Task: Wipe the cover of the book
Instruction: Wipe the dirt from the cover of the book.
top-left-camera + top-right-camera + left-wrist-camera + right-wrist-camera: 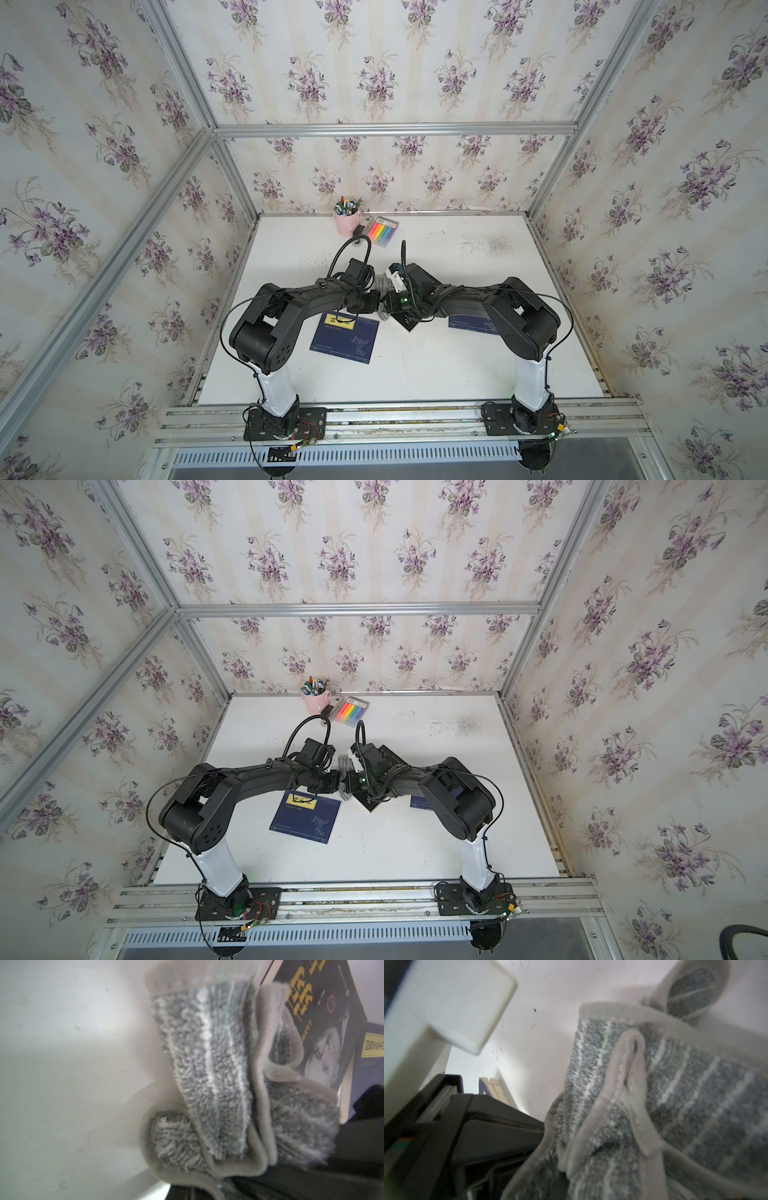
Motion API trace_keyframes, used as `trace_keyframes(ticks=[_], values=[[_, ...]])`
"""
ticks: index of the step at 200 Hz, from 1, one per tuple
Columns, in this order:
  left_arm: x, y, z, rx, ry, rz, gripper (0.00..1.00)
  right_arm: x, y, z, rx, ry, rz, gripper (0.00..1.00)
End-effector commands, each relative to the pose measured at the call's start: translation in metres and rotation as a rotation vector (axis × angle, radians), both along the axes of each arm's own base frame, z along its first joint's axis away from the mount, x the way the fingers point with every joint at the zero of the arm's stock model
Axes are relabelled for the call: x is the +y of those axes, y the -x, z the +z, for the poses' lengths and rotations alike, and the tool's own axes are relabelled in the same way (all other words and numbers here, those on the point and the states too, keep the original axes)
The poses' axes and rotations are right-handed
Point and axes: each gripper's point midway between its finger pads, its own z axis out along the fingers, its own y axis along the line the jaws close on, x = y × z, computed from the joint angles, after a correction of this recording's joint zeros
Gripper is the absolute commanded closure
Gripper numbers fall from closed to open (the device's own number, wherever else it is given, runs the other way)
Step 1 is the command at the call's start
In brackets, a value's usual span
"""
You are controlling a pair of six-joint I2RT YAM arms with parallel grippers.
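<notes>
The left pincer (pixel 373 302) is clenching a bunched grey cloth (pixel 218 1076), fluffy with pale stripes and a smooth hem. The right pincer (pixel 390 306) is clenched too, facing it with the cloth against it. It is also pinching the cloth. Just under the right pincer the book (pixel 324 1022) is lying on the white tabletop (pixel 415 374), its black cover showing yellow letters and a pale face. A blue book (pixel 345 337) is lying beside the left pincer.

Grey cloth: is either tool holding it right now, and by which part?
Both the left tool and right tool look shut on the grey cloth, bunched between them; exact grip spots are hidden.
</notes>
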Motion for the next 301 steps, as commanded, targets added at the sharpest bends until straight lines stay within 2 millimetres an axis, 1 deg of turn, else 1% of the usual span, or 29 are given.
trace_keyframes(ticks=[1,20,34,53,61,63,67,114,131,145,172,200,225,246,272,288,301], values=[[0.002,-0.002,-0.002,-0.018,-0.015,0.006,1.00,-0.030,0.021,-0.030,0.150,0.096,-0.014,1.00],[0.003,-0.001,-0.001,-0.018,-0.015,0.006,1.00,-0.044,0.008,-0.026,0.154,0.068,-0.046,1.00],[0.003,-0.001,-0.001,-0.018,-0.014,0.006,1.00,-0.056,-0.006,-0.020,0.144,0.052,-0.076,1.00],[0.002,-0.001,-0.001,-0.019,-0.013,0.005,1.00,-0.075,-0.027,-0.016,0.136,0.057,-0.120,1.00],[0.002,-0.001,-0.002,-0.017,-0.012,0.004,1.00,-0.077,-0.032,-0.016,0.131,0.062,-0.120,1.00],[0.002,-0.001,-0.002,-0.018,-0.011,0.005,1.00,-0.087,-0.042,-0.016,0.131,0.060,-0.149,1.00],[0.002,-0.001,-0.002,-0.018,-0.012,0.004,1.00,-0.094,-0.048,-0.015,0.130,0.061,-0.166,1.00],[0.003,0.000,-0.001,-0.018,-0.013,-0.001,1.00,-0.128,-0.097,-0.016,0.129,0.039,-0.262,1.00],[0.003,0.001,-0.001,-0.018,-0.015,-0.003,1.00,-0.139,-0.110,-0.019,0.136,0.042,-0.292,1.00],[0.004,0.002,0.000,-0.022,-0.019,-0.003,1.00,-0.148,-0.117,-0.019,0.138,0.047,-0.311,1.00],[0.005,0.003,0.001,-0.026,-0.023,-0.008,1.00,-0.155,-0.121,-0.017,0.124,0.069,-0.321,1.00],[0.003,0.002,0.001,-0.025,-0.016,-0.012,1.00,-0.157,-0.123,-0.015,0.114,0.082,-0.324,1.00],[0.003,0.002,0.003,-0.028,-0.016,-0.013,1.00,-0.163,-0.127,-0.016,0.102,0.114,-0.342,1.00],[0.004,0.002,0.004,-0.031,-0.017,-0.015,1.00,-0.160,-0.126,-0.014,0.107,0.102,-0.335,1.00],[0.003,0.001,0.005,-0.036,-0.010,-0.016,0.99,-0.152,-0.113,-0.013,0.126,0.064,-0.316,1.00],[0.001,0.000,0.006,-0.040,-0.004,-0.016,0.99,-0.142,-0.098,-0.019,0.137,0.077,-0.288,1.00],[0.000,-0.001,0.008,-0.041,0.002,-0.018,0.98,-0.128,-0.082,-0.024,0.153,0.071,-0.253,1.00]])
